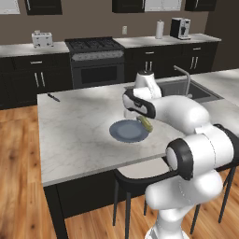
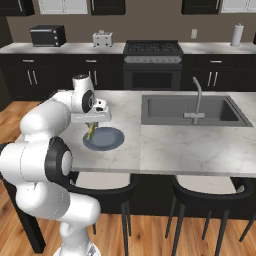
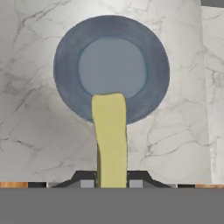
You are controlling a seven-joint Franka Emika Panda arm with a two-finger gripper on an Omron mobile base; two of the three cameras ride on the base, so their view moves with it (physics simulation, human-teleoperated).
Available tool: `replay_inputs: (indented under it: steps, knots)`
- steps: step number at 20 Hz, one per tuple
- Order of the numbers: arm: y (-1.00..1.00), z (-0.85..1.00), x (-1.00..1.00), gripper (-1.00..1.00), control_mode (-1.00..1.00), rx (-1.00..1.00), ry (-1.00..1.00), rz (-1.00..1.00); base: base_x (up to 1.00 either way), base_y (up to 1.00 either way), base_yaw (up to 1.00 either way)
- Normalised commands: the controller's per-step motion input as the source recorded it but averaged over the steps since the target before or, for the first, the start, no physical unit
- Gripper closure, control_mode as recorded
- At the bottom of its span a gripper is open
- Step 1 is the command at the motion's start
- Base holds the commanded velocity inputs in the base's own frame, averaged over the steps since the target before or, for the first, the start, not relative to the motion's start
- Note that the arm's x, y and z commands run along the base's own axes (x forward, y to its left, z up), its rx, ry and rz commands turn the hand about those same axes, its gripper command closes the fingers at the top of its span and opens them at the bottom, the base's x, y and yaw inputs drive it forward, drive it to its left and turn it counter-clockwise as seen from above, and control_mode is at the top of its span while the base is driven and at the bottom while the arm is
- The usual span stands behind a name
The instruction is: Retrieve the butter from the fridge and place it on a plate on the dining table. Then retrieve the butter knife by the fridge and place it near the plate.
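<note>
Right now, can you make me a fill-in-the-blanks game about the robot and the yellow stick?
The gripper is shut on the ____.
The butter hangs above the blue-grey ____.
The plate sits on the ____ table top.
The butter knife lies near the table's far ____.

Missing words: butter, plate, marble, corner.

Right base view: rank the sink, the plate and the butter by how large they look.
1. Sink, by far the largest.
2. Plate, clearly smaller.
3. Butter, a slim stick in the gripper above the plate's edge, partly hidden.
</note>
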Motion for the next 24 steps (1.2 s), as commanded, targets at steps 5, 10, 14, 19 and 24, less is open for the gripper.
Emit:
replay_inputs:
  steps: [5,10,14,19,24]
  knots:
    - [0.04,-0.31,0.54,1.00,-1.00,-0.05,0.00,0.01,0.00,0.00,0.00]
    - [0.10,-0.13,0.71,1.00,-1.00,-0.08,0.02,0.07,0.00,0.00,0.00]
    - [0.13,-0.14,0.50,1.00,-1.00,-0.03,0.00,0.09,0.00,0.00,0.00]
    - [0.05,-0.30,0.29,1.00,-1.00,0.00,0.00,0.10,0.00,0.00,0.00]
    - [0.00,-0.52,0.22,1.00,-1.00,0.00,0.02,0.00,0.00,0.00,0.00]
